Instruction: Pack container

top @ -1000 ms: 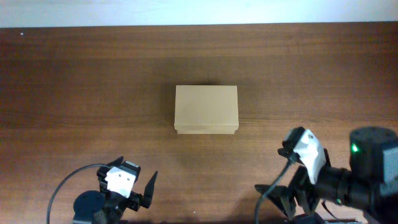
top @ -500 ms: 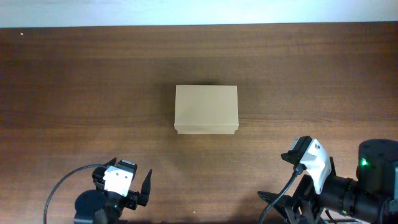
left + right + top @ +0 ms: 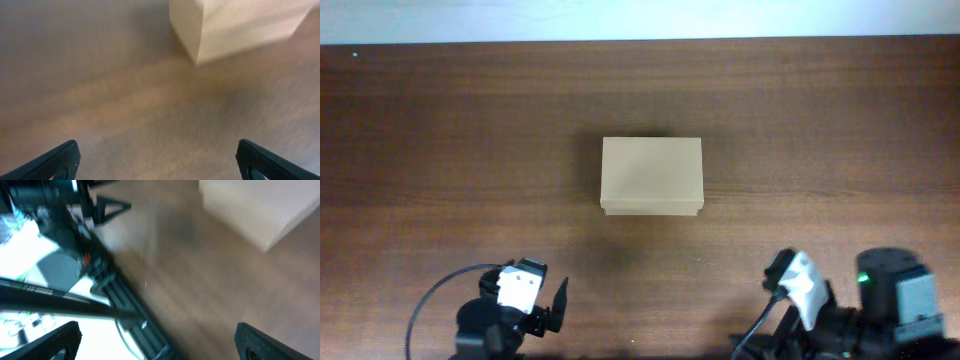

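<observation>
- We see the small plain brown cardboard box near the middle of the dark brown wooden table, square to the table edges and well apart from both arms.
- Its hinged lid flap lies flat over the top, so we cannot see inside or tell what it holds.
- We find no loose item anywhere on the wood in the overhead view.
- The left gripper sits at the near edge, left of the box. Its wrist view shows the two dark fingertips spread wide with only bare table between them, so it grasps nothing.
- The right gripper sits at the near edge on the other side. Its view is blurred, but the fingertips plainly stand far apart and carry nothing.
- With the lid down, nothing left out and both arms clear, we judge that the packing is at or close to its end.
- If the lid is not fully seated, the next move calls for one arm to reach across to the box and press the flap down, while the other steadies a side wall so the light box does not slide.
</observation>
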Robot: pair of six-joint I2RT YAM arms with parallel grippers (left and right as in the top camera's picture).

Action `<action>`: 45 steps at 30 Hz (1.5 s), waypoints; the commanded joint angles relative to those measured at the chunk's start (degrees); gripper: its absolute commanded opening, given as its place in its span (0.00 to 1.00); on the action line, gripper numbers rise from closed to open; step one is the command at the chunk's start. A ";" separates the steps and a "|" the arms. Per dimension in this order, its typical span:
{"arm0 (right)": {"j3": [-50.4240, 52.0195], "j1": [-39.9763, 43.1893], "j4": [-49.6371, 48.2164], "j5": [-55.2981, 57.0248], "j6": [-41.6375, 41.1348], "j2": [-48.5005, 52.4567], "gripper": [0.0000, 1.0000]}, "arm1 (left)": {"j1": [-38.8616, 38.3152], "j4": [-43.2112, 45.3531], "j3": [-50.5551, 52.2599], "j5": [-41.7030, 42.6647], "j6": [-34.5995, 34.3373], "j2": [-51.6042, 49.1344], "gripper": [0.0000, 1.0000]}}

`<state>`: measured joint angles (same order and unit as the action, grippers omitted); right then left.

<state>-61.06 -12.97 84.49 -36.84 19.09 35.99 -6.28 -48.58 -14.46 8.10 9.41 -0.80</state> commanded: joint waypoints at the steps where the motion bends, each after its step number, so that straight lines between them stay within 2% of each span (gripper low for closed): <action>1: 8.81 -0.15 0.17 0.28 -0.09 -5.49 0.99 | 0.35 0.96 3.28 -0.48 0.35 0.52 0.99; 7: 22.95 -0.15 0.20 0.31 -0.09 -14.53 0.99 | 0.33 1.09 3.30 -0.46 0.35 0.52 1.00; 11: 27.50 -0.15 -1.90 0.72 0.35 -18.51 0.99 | 0.44 1.07 3.30 -0.46 0.35 0.50 0.99; 32: 27.74 -0.15 -2.56 -0.13 0.55 -19.63 1.00 | 0.44 1.07 3.28 -0.46 0.35 0.50 0.99; 35: 27.71 -0.15 -6.69 -3.52 0.55 -19.63 0.97 | 0.44 1.07 3.28 -0.46 0.35 0.50 0.99; 40: 27.71 -0.15 -21.62 -7.41 0.55 -19.63 0.99 | 0.44 1.07 3.28 -0.46 0.35 0.50 0.99; 45: 27.67 -0.15 -22.12 -1.14 0.50 -19.63 0.99 | 0.44 1.07 3.28 -0.46 0.35 0.50 0.99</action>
<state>-33.47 -12.97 62.89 -40.47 19.53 16.97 -6.24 -47.51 -11.51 8.05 9.41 -0.80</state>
